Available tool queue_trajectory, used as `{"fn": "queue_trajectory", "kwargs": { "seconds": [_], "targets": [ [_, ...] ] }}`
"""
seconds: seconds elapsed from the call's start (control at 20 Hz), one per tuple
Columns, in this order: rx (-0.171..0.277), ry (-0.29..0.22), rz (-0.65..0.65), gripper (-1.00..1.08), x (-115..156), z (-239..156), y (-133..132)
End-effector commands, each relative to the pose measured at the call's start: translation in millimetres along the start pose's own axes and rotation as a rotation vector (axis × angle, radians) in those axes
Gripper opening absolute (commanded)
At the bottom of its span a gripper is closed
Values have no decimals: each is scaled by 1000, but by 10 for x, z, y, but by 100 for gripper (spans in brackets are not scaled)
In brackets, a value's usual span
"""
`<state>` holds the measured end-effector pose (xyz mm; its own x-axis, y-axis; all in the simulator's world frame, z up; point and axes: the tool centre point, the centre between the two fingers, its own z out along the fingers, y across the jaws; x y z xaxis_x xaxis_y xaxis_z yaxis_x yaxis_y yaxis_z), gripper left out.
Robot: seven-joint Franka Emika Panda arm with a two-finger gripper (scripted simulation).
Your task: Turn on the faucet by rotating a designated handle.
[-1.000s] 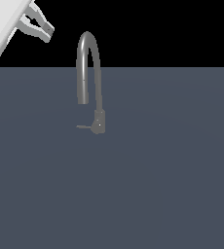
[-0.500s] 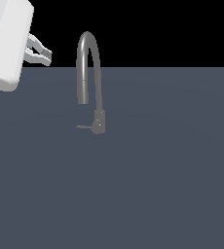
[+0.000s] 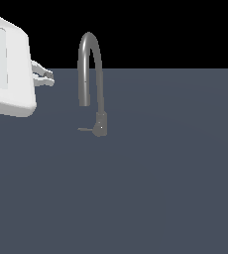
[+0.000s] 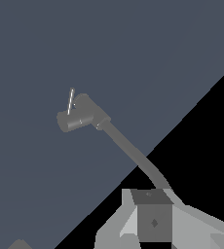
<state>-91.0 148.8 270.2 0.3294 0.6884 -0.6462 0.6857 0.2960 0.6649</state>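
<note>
The faucet (image 3: 89, 64) is a slim grey gooseneck tap standing on the dark floor, with a short, thicker base (image 3: 101, 124). The handle (image 3: 85, 130) is a thin grey rod sticking out of the base toward the exterior view's left. My gripper (image 3: 48, 78) is up in the air to the exterior view's left of the spout, at about spout height and apart from it. It looks closed and holds nothing. In the wrist view the base (image 4: 80, 116), the handle (image 4: 71, 101) and the spout tube (image 4: 128, 151) show beyond the two grey fingers (image 4: 153, 221).
The big white arm body (image 3: 9, 64) fills the upper part of the exterior view's left. A flat dark grey floor (image 3: 160, 188) spreads around the faucet, with a black background behind it.
My arm and gripper have come down and moved toward the exterior view's right, closer to the faucet. The faucet and its handle have not moved.
</note>
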Motion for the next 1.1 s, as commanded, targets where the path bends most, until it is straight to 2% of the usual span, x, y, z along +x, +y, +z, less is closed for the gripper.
{"fn": "queue_trajectory", "kwargs": {
  "seconds": [0.0,1.05],
  "targets": [
    [-41,0,-41,-100,82,38,-48],
    [-367,-13,-380,-100,648,460,-518]
  ]
}}
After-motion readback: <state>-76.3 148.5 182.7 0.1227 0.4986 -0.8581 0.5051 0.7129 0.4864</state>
